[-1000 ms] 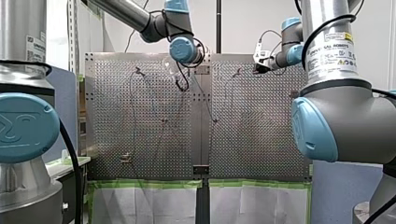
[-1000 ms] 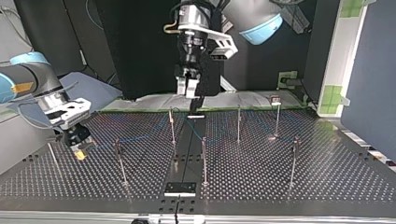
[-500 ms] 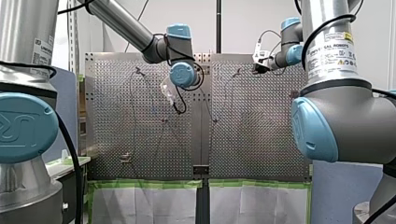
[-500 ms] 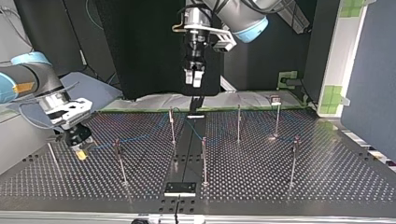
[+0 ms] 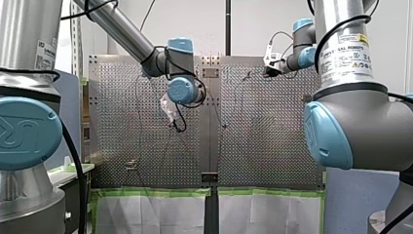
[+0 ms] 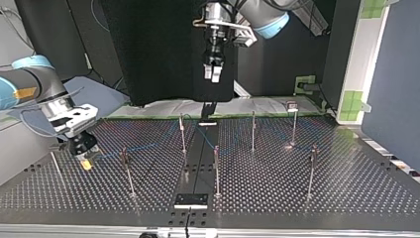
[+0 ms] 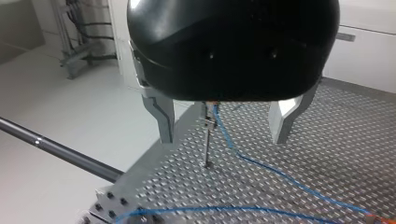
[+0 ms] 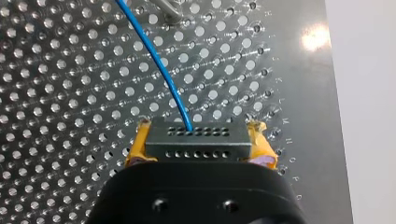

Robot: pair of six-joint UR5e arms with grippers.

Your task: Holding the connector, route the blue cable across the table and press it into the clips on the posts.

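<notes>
Right arm low with connector held; left arm raised, gripper empty.

In the top view the right arm reaches in low at the left, wrist tilted down, right gripper (image 6: 85, 157) just above the table (image 6: 346, 188). Its yellow pads (image 8: 140, 142) are closed on the grey connector (image 8: 196, 142). The blue cable (image 8: 159, 65) leaves the connector's top face and runs across the perforated surface towards the posts. The left arm enters from the top edge, wrist vertical. The left gripper (image 6: 212, 73) points straight down, well above the table's far middle, fingers (image 7: 161, 121) spread wide, nothing between them. Below it stands a post (image 7: 207, 140) with the cable passing its top; seating there cannot be judged.
</notes>
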